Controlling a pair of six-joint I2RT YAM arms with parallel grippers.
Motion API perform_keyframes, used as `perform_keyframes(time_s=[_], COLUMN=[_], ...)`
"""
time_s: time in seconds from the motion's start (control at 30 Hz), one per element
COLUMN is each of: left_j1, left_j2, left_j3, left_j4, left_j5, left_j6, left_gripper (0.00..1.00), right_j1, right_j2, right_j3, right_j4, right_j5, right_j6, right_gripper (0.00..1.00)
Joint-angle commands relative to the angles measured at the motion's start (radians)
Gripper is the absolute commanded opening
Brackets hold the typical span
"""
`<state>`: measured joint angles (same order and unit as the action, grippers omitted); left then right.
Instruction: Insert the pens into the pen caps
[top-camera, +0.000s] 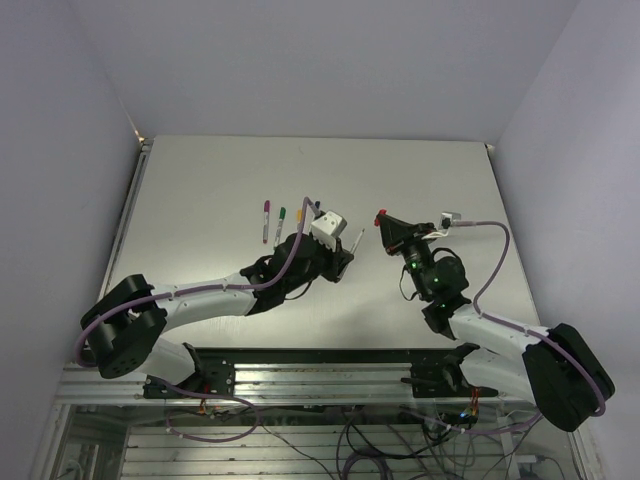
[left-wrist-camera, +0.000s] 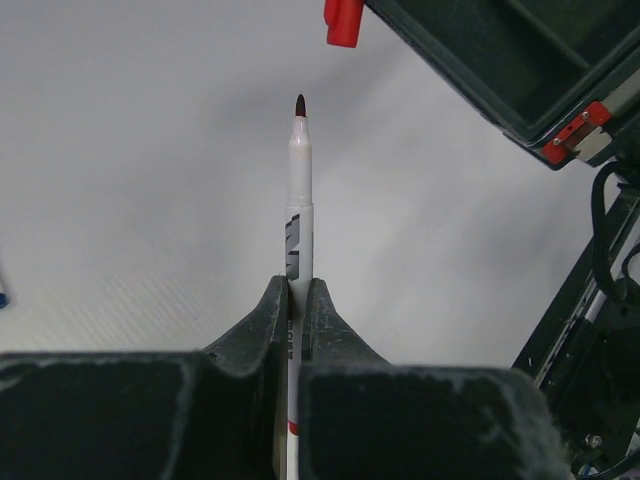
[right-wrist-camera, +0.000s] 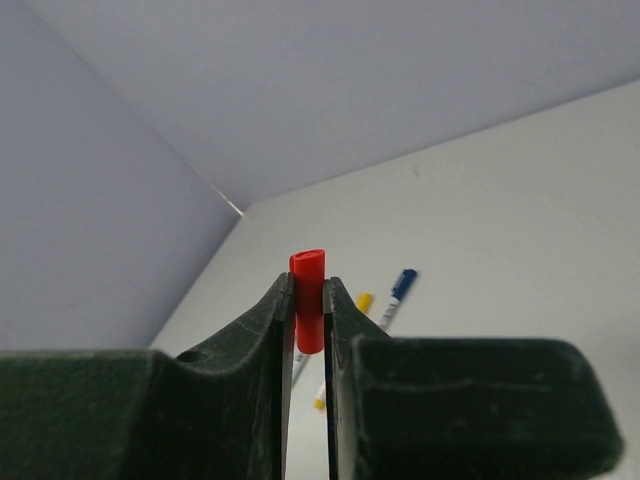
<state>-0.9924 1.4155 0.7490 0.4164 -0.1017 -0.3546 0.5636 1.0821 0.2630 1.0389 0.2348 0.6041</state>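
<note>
From above, the two arms reach in over the white table (top-camera: 200, 180) and meet near its middle, their ends facing each other and just apart. The left gripper (top-camera: 349, 258) is clamped on the red-tipped pen (top-camera: 357, 241), a thin pale stick angled up and to the right toward the other arm. The right gripper (top-camera: 382, 221) pinches the red cap (top-camera: 380, 214), held off the table just beside the pen's free end without touching it. Behind the left arm four more pens lie in a row on the table, roughly parallel: the purple pen (top-camera: 266, 220), the green pen (top-camera: 281, 222), the yellow pen (top-camera: 298, 219) and the blue pen (top-camera: 316, 208), the last partly hidden by the wrist; their coloured ends are probably caps, though at this size it is hard to be sure. In the left wrist view the two dark fingers (left-wrist-camera: 268, 320) press against the pen's barrel low down, and the shaft stands straight out from them with grey print on its side and a dark red tip at the far end. The red cap shows at the top edge, up and slightly right of the tip, with a gap between them, and the dark body of the other gripper fills the upper right corner. In the right wrist view the fingers (right-wrist-camera: 280, 320) squeeze the red cap from both sides, its open mouth poking out past them, while the yellow and blue pens lie on the table beyond
</note>
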Motion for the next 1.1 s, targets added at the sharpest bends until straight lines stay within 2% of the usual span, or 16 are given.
perform_keyframes(time_s=[0.0, 0.23, 1.07], left_j1=[0.0, -0.001, 0.001], left_j2=[-0.003, 0.002, -0.002], left_j3=[-0.004, -0.006, -0.012], left_j4=[0.084, 0.097, 0.114], left_j5=[0.051, 0.062, 0.058], left_j6=[-0.019, -0.033, -0.04], left_gripper=[0.07, 0.07, 0.07], right_j1=[-0.002, -0.002, -0.002], right_j2=[0.034, 0.072, 0.091], right_j3=[-0.012, -0.027, -0.019], right_j4=[0.173, 0.24, 0.201], right_j5=[-0.044, -0.083, -0.134], right_j6=[0.051, 0.082, 0.082], right_gripper=[0.0, 0.0, 0.0])
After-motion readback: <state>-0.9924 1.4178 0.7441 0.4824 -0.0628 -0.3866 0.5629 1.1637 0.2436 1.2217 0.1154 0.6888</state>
